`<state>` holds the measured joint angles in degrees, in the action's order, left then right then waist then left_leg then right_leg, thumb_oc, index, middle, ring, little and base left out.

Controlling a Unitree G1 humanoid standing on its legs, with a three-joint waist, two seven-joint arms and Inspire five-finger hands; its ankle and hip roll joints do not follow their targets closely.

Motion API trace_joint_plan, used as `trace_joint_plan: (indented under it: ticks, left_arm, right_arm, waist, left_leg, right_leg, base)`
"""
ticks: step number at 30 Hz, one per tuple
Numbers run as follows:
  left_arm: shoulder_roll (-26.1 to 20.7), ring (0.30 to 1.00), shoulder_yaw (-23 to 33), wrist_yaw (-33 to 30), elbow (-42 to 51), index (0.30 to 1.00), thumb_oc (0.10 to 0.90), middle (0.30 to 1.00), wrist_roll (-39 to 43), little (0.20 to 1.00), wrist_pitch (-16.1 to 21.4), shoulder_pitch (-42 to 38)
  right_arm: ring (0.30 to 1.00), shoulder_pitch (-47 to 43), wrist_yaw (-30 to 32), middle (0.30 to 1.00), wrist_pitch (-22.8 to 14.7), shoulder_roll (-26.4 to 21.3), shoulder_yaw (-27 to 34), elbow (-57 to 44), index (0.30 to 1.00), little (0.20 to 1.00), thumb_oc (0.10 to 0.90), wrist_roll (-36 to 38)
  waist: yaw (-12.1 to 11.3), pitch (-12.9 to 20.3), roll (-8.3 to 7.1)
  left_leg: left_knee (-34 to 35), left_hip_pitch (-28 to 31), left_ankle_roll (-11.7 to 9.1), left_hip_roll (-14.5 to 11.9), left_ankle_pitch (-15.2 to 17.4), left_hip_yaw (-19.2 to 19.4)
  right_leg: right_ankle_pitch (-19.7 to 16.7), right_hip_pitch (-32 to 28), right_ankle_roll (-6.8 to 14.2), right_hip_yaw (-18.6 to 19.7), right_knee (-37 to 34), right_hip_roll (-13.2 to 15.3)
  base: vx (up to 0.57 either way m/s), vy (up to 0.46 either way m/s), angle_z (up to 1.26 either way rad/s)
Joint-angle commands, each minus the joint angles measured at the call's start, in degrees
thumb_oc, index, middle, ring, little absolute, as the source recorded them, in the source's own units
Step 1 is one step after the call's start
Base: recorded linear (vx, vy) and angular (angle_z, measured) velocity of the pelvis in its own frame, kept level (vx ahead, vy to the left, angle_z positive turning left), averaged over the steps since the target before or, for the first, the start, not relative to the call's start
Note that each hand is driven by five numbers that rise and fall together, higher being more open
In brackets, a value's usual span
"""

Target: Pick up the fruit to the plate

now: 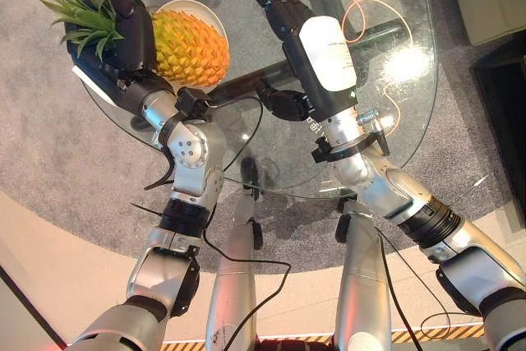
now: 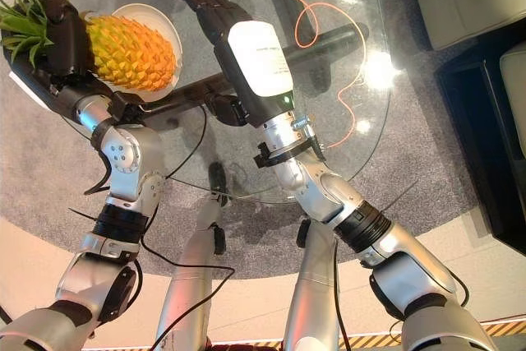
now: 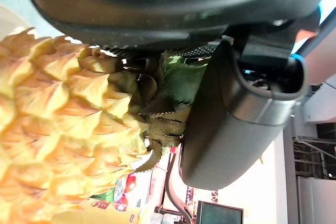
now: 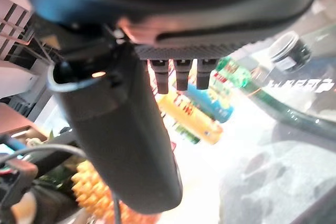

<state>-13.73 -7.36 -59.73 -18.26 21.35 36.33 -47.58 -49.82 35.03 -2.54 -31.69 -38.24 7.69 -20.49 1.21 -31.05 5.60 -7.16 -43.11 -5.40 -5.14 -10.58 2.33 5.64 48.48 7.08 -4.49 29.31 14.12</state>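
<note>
Pineapple (image 1: 185,45) sits at 10 o'clock on the glass table (image 1: 394,121), lying over the white plate (image 1: 205,12). Left hand (image 1: 123,30) curls round its leafy crown end. Right hand (image 1: 283,6), near 12 o'clock, fingers straight, holds nothing. Left wrist view: thumb (image 3: 231,124) pressed against the crown leaves. Right wrist view: fingers (image 4: 181,74) extended, loose.

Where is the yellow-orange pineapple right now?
The yellow-orange pineapple is in the left hand, gripped near its green crown, body over the white plate on the round glass table's left side.
</note>
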Motion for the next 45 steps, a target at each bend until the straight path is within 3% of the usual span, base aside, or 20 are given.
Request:
trace_joint_plan:
  ticks: [1,14,17,19,24,31,37,45]
  left_arm:
    - [-6.39,0.300,2.44,-2.49,-0.34,0.300,0.100,0.300,-9.40,0.200,7.07,-10.35]
    - [-14.06,0.300,2.20,-10.52,-11.87,0.300,0.100,0.300,-13.68,0.200,6.86,-14.83]
    - [-16.25,0.300,1.58,-10.43,-15.37,0.300,0.100,0.300,-12.22,0.200,7.14,-16.62]
    - [-17.55,0.300,1.04,-10.45,-18.18,0.300,0.100,0.300,-12.01,0.200,7.44,-17.35]
    - [-21.19,0.300,-0.42,-10.04,-23.48,0.300,0.100,0.300,-8.74,0.200,7.19,-19.74]
    - [-24.05,0.300,-2.81,-8.80,-30.97,0.300,0.100,0.300,-5.17,0.200,5.94,-24.46]
    - [-24.21,0.300,-4.17,-5.80,-35.92,0.300,0.100,0.300,-2.50,0.200,5.46,-26.50]
    - [-24.61,0.300,-4.70,-3.43,-39.43,0.300,0.100,0.300,-0.86,0.200,4.14,-27.03]
  right_arm:
    - [0.900,-3.81,8.01,0.900,-1.77,0.19,5.43,-1.54,0.900,0.900,0.800,2.71]
    - [0.900,3.71,22.41,0.900,-1.69,0.14,14.57,10.48,0.900,0.900,0.800,17.75]
    - [0.900,4.77,23.19,0.900,-2.65,-0.26,16.18,15.72,0.900,0.900,0.800,25.30]
    - [0.900,5.93,23.58,0.900,-5.20,-0.22,17.09,21.00,0.900,0.900,0.800,31.19]
    - [0.900,9.80,22.35,0.900,-10.65,0.07,19.86,30.69,0.900,0.900,0.800,40.67]
    - [0.900,11.30,15.42,0.900,-14.42,0.51,23.54,47.29,0.900,0.900,0.800,47.40]
    - [0.900,11.13,11.68,0.900,-11.69,1.01,25.28,59.95,0.900,0.900,0.800,47.33]
    - [0.900,11.62,7.76,0.900,-8.01,1.59,25.12,64.22,0.900,0.900,0.800,45.60]
  waist:
    - [-0.47,1.25,-1.46]
    - [2.07,1.25,-2.22]
    - [2.48,1.25,-2.48]
    - [2.74,1.25,-2.58]
    - [3.53,1.25,-3.14]
    - [4.35,1.25,-3.27]
    - [4.42,1.25,-3.18]
    - [4.69,1.25,-3.76]
  left_leg:
    - [-2.47,0.89,-0.15,2.46,5.15,2.02]
    - [-2.72,1.04,-0.39,1.40,6.05,3.15]
    - [-2.87,0.62,-0.45,1.08,5.86,3.42]
    - [-3.20,0.91,-0.50,0.86,6.56,3.52]
    - [-4.42,0.16,-0.51,0.31,7.19,3.82]
    - [-5.72,-0.12,-0.67,-0.41,7.65,4.35]
    - [-6.94,-0.74,-0.56,-0.69,8.02,4.34]
    - [-7.94,-1.55,-0.52,-1.10,8.14,4.21]
  right_leg:
    - [-6.69,-4.35,-0.01,-3.31,-12.86,-2.20]
    - [-5.70,-3.43,-0.26,-1.90,-11.95,-2.88]
    - [-6.08,-2.95,-0.34,-1.76,-11.99,-3.06]
    - [-5.36,-3.00,-0.44,-1.57,-11.40,-3.21]
    - [-4.96,-2.15,-0.79,-1.29,-10.29,-3.79]
    - [-4.48,-1.95,-1.19,-0.90,-9.56,-4.14]
    - [-4.41,-1.53,-1.39,-0.71,-9.18,-4.26]
    - [-4.49,-0.83,-1.45,-0.46,-8.64,-4.69]
  base:
    - [0.00,0.041,-0.05]
    - [0.00,0.045,-0.04]
    - [0.00,0.026,-0.07]
    - [0.00,0.000,0.00]
    - [0.00,0.003,-0.01]
    - [0.00,0.000,0.00]
    - [0.00,0.000,0.00]
    - [0.00,0.000,0.00]
